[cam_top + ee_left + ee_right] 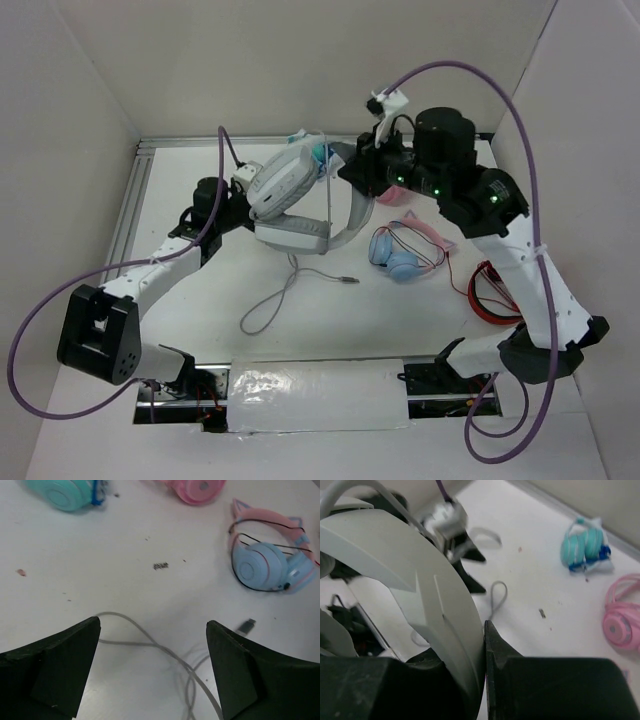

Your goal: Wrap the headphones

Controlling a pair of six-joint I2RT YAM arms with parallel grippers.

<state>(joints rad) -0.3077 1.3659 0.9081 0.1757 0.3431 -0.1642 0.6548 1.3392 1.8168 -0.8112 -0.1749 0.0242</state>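
Observation:
The large light-grey and white headphones hang above the table at the back centre. My right gripper is shut on their wide headband, pinched between its black fingers. Their thin grey cable drops to the table, loops there and ends in a plug. My left gripper is open above the table, with the cable lying on the surface below the gap and touching neither finger. In the top view the left fingers are hidden by the headphones.
A blue-cupped pair with a pink band lies right of centre. An all-pink pair and a teal pair lie near the back wall. A red-and-black pair sits by the right arm. A foil-covered panel spans the front edge.

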